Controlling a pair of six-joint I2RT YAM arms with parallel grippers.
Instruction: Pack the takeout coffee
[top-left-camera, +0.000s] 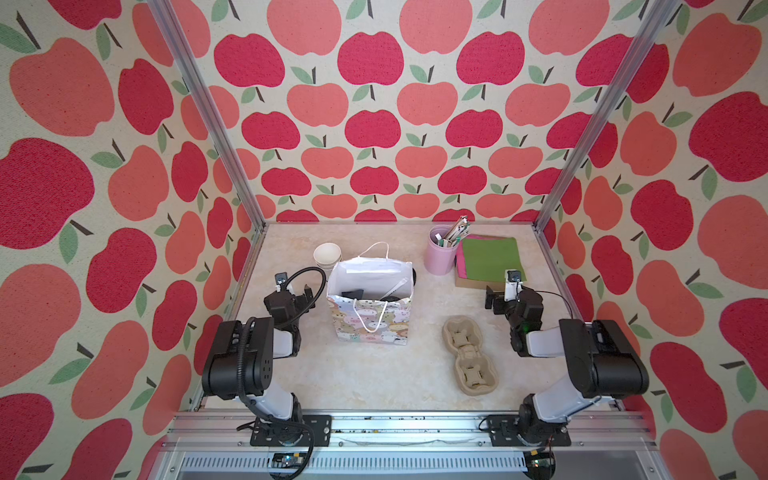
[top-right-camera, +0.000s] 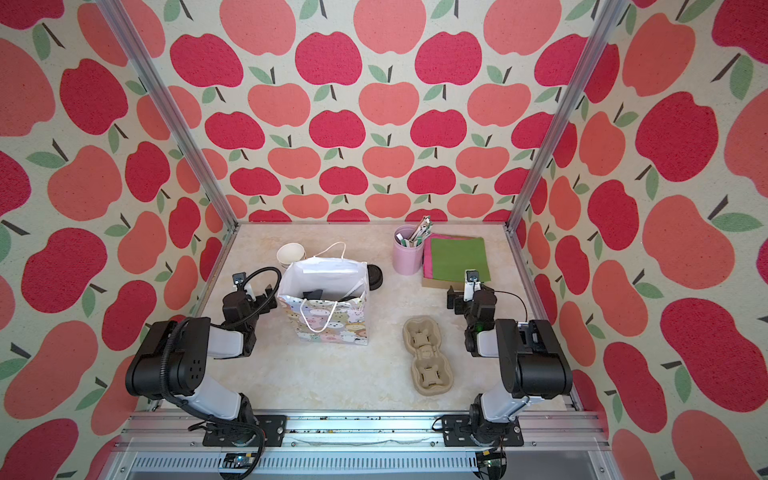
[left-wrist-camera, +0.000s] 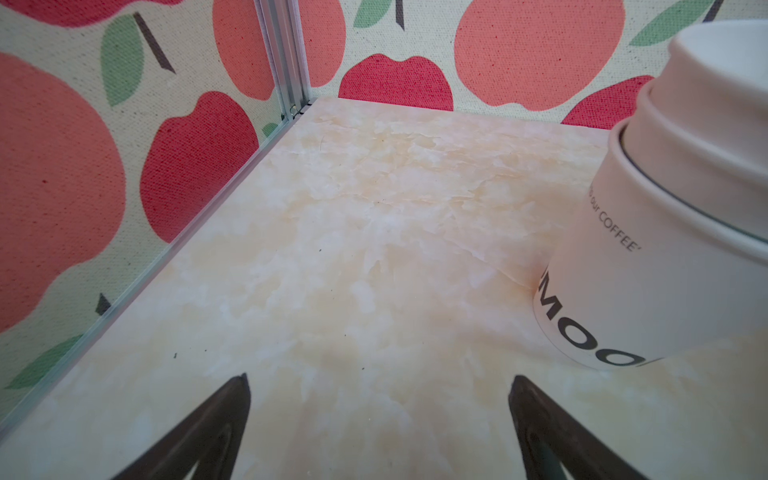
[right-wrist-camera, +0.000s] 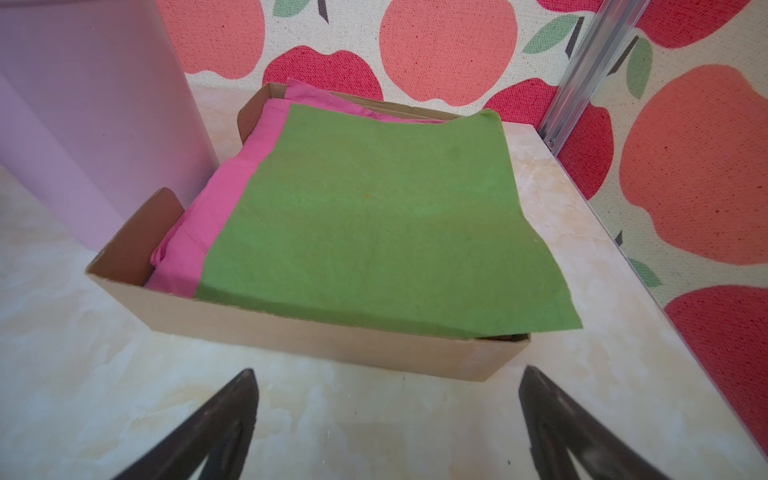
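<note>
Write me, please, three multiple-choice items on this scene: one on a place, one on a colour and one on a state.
1. The carrier lies: A beside the bag; B inside it; C atop the cups.
2. The top sheet in the box is: A pink; B green; C white.
3. The right pincer is: A shut on a sheet; B shut on a cup; C open and empty.

1 A: both top views show it next to the bag, on its right.
2 B: the wrist view shows green on top.
3 C: its jaws stand apart with nothing between.

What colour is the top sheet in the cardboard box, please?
The top sheet is green, clearest in right wrist view.
</note>
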